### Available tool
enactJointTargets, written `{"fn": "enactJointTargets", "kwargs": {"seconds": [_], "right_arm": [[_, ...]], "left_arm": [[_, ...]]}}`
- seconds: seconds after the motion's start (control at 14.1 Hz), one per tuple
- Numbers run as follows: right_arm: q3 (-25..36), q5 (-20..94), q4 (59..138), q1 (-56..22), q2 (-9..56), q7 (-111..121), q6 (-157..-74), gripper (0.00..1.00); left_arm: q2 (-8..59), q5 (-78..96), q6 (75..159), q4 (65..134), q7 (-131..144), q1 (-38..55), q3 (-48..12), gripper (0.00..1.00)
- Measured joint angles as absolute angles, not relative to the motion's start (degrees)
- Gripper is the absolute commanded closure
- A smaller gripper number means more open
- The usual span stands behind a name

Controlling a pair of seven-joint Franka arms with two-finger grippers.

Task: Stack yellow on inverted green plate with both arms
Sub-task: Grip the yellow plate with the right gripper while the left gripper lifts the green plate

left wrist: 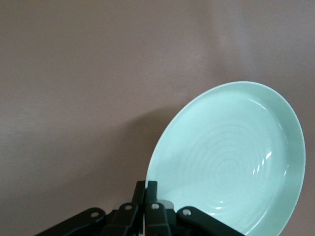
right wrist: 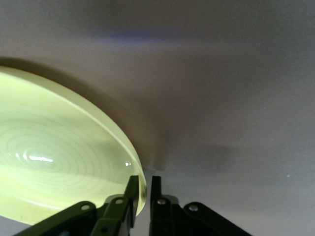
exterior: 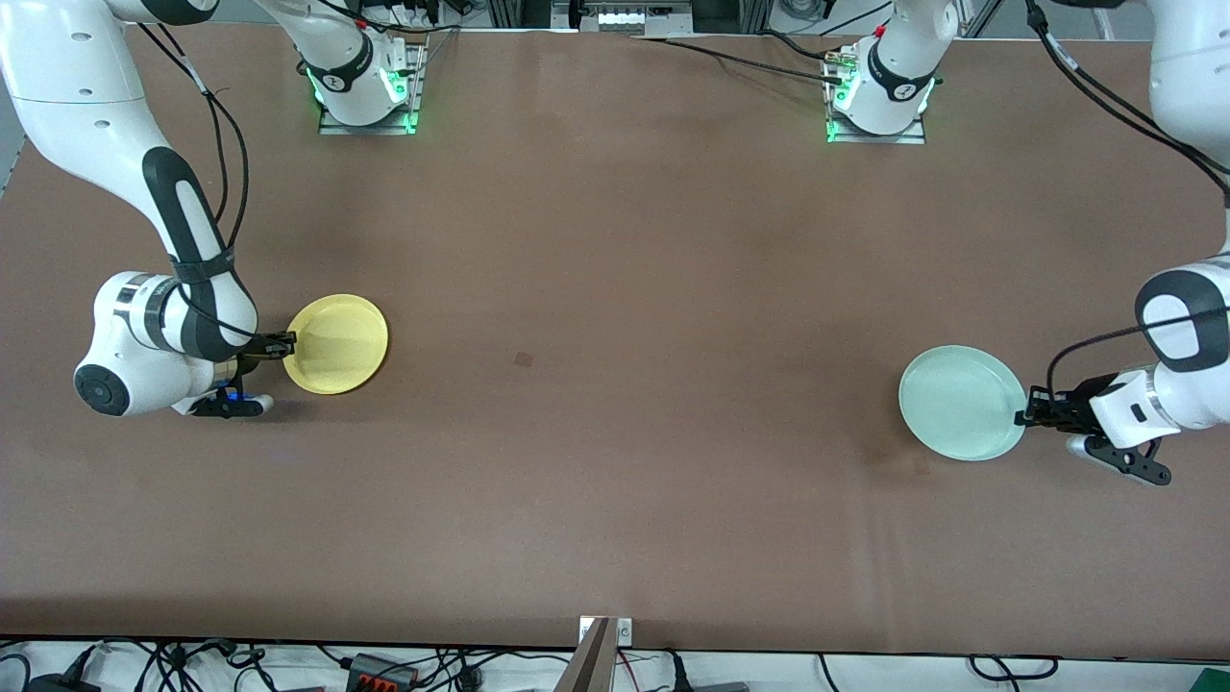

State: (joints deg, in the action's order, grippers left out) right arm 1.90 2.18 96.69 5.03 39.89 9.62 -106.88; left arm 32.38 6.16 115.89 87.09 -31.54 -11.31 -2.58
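Plates sit at either end of my brown table, each with a gripper at its rim. Nearest my front camera is the green plate, toward the left arm's end of the table, hollow side up. The left gripper comes in from that end and pinches the plate's outer edge. In the left wrist view I see the two black fingers pressed close together at the rim of the green plate, which tilts up out of the grip, its edge lifted over its own shadow on the table. So I read that tool as narrow and holding the green plate.

Slightly farther from the front camera, toward the right arm's end of the table, is the yellow plate, also hollow side up. The right gripper meets its edge on the side toward the right arm's end. In the right wrist view the fingers stand a little apart with the rim of the yellow plate between them, so I call that tool still closing and not yet gripping the yellow plate.

Both plates lie well apart, with bare tabletop between them. Farthest off, the two arm bases stand along the table's edge.
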Motion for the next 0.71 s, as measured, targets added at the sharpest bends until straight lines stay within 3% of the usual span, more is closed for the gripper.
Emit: {"fn": "enactJointTargets", "kwargs": {"seconds": [0.36,0.71], "right_arm": [[1.8,3.2,95.3,5.0,39.5,10.5,-103.9,1.00],[1.5,3.4,84.9,5.0,38.6,12.8,-91.3,1.00]], "left_arm": [[27.4,-6.4,111.0,87.1,-17.1,-1.6,-2.9,0.99],[25.9,-19.5,103.8,87.1,3.2,10.9,-3.2,0.99]]}}
